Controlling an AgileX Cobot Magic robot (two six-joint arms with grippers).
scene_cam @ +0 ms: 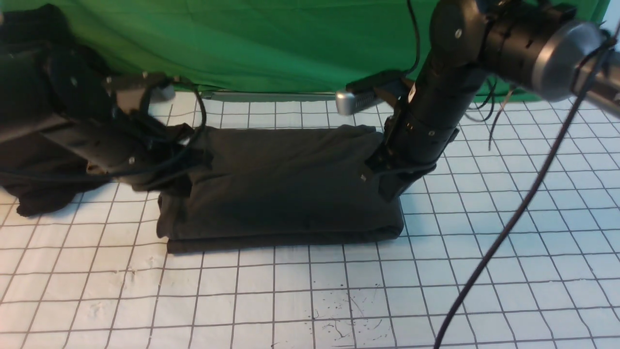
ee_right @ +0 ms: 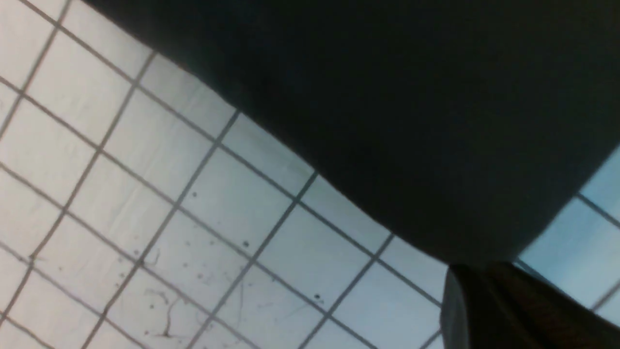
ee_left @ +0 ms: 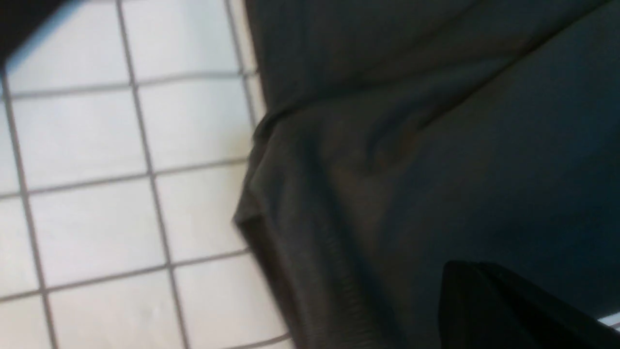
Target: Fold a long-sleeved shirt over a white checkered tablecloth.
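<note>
The shirt (scene_cam: 286,184) lies folded into a thick rectangular bundle near the centre of the checkered tablecloth (scene_cam: 310,291). The left gripper (scene_cam: 181,167) sits at the bundle's left end and the right gripper (scene_cam: 382,179) at its right end, both a little above the fabric. Both grippers are closed. A green cloth (scene_cam: 271,43) hangs behind the table.

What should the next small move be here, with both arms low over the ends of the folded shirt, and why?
Probably lift both arms straight up and clear. The long-sleeved shirt already lies as a compact layered rectangle on the white checkered tablecloth, with the left gripper and right gripper low at opposite ends. The left holds nothing; whether the right holds fabric cannot be told, so rise slowly.
</note>
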